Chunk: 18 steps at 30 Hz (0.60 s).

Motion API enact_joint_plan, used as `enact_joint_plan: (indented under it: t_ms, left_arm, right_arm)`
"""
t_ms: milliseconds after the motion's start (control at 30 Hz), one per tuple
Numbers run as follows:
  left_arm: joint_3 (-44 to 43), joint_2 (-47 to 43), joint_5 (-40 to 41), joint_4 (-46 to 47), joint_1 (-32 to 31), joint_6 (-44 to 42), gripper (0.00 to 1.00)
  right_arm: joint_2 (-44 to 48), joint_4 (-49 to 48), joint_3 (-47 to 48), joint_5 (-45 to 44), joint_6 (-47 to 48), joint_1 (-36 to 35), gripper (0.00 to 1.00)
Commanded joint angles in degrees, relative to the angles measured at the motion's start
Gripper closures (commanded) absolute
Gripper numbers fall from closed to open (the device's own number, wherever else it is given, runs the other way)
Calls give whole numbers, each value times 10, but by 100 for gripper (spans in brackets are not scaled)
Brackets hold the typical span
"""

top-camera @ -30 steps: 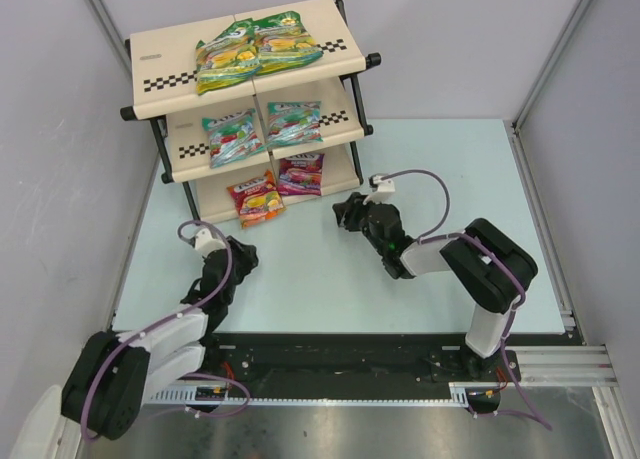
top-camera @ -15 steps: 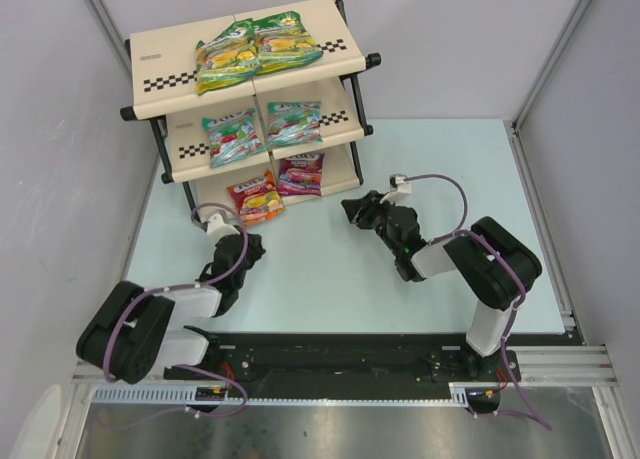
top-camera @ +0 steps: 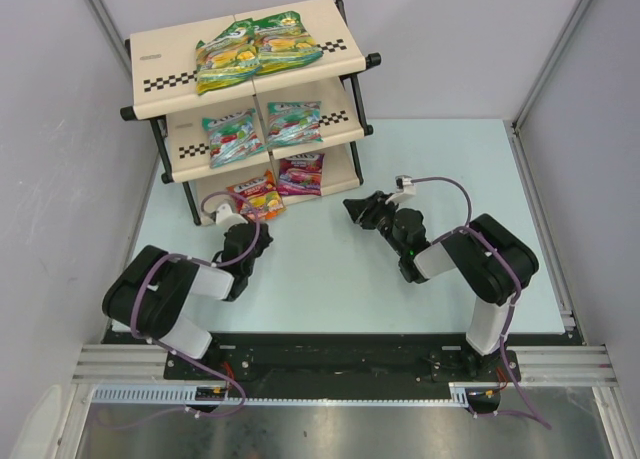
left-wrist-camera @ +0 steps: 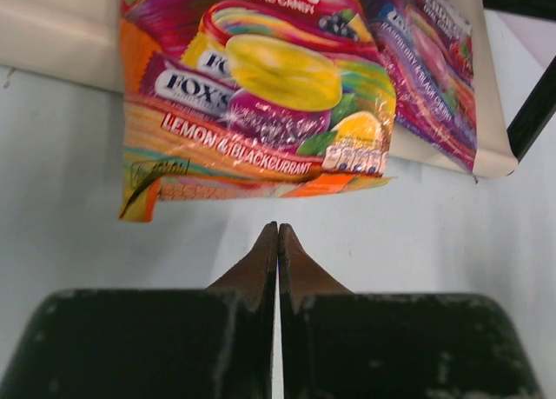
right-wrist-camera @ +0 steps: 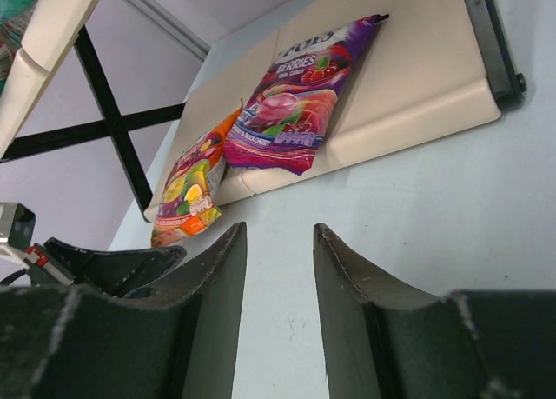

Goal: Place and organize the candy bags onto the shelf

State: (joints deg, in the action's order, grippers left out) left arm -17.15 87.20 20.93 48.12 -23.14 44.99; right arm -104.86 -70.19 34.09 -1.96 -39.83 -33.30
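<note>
All six candy bags are on the shelf (top-camera: pixel 160 69): two green-yellow bags (top-camera: pixel 228 64) on top, two teal bags (top-camera: pixel 293 122) in the middle, one purple bag (top-camera: pixel 300 174) and one red-orange bag (top-camera: pixel 256 198) at the bottom, this last overhanging the near edge. The left claw (left-wrist-camera: pixel 278 229) is pressed together and empty, just near that bag. The right claw (right-wrist-camera: pixel 280 234) is spread and empty. Only tidying looks left.

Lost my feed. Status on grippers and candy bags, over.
Left gripper shut, empty, facing the red-orange bag. Right gripper open, empty. Six candy bags on the shelf; red-orange bag overhangs bottom tier's front edge. No obstruction seen.
</note>
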Motion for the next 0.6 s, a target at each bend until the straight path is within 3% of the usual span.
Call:
enact_joint_plan:
  t_ms: [0, 200, 567]
  left_arm:
    - [-30, 17, 26, 48, -3, -5, 100]
    - [-53, 52, 28, 65, -2, -25, 100]
    - [-79, 44, 39, 16, -2, -39, 100]
  right_arm:
    - [-10, -49, -3, 11, -6, 4, 59]
    - [-15, -58, -4, 13, -12, 7, 59]
    - [-20, -71, -7, 33, -16, 11, 60]
